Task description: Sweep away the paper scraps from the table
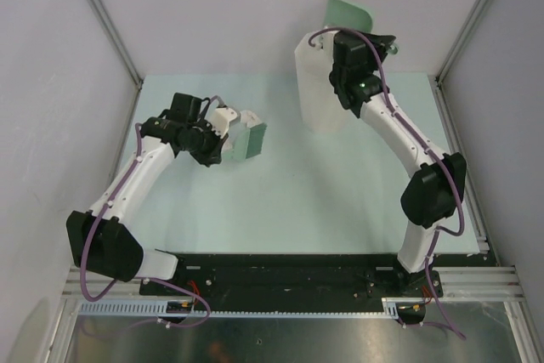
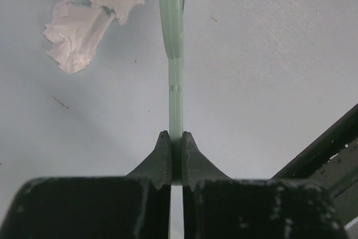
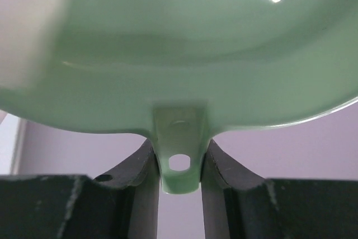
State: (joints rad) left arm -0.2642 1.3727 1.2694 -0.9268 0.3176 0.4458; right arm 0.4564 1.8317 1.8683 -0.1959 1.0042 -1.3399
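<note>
Two crumpled white paper scraps (image 2: 84, 26) lie on the pale green table (image 1: 323, 184), just left of a thin green sweeper blade (image 2: 175, 54). My left gripper (image 2: 175, 138) is shut on that sweeper's handle, seen edge-on. In the top view the sweeper (image 1: 247, 141) sits low over the left middle of the table, with a whitish lump (image 1: 250, 117) right behind it. At the back, my right gripper (image 3: 179, 149) is shut on the handle tab of a green dustpan (image 3: 184, 43). The dustpan (image 1: 350, 14) is raised and tilted above the tall white bin (image 1: 316, 91).
Grey walls and metal rails close in the table on the left, back and right. The black base plate (image 1: 297, 274) with both arm mounts runs along the near edge. A white blur (image 3: 28, 26) covers the upper left corner of the right wrist view.
</note>
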